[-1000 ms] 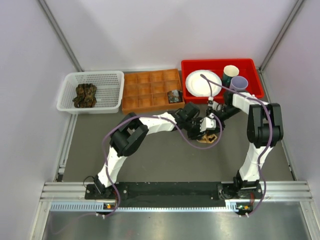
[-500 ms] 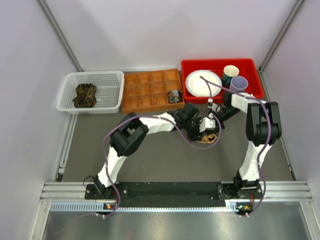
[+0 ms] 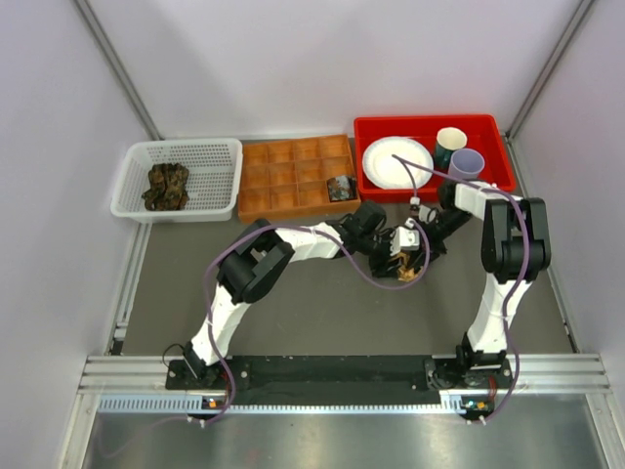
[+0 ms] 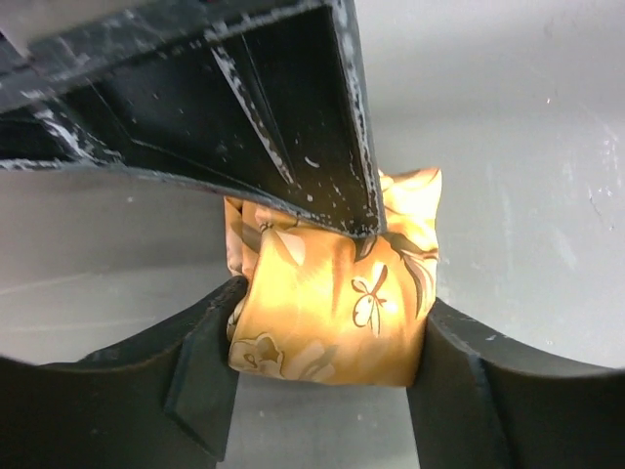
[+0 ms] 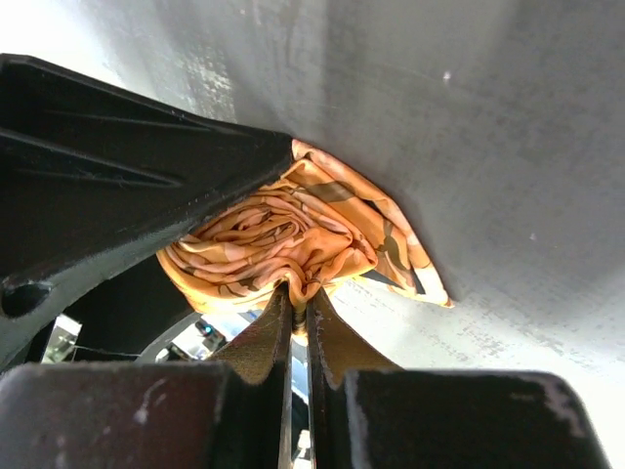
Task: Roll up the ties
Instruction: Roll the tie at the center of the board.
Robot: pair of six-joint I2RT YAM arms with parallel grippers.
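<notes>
You've got the orange tie (image 4: 332, 303) front and centre: bright tan-orange sheen, cream flower shapes, dark brown leaf outlines. The surface (image 3: 312, 313) around it is plain grey. Along the far edge you see dark green-brown mottled ties (image 3: 166, 186) in a white basket (image 3: 181, 145), a brown tray (image 3: 283, 176), and a red bin (image 3: 430, 121) with a white plate (image 3: 391, 164) and a lavender cup (image 3: 467, 162).

Left tool (image 4: 327, 315) spread apart, right tool (image 5: 298, 305) pinched shut.
</notes>
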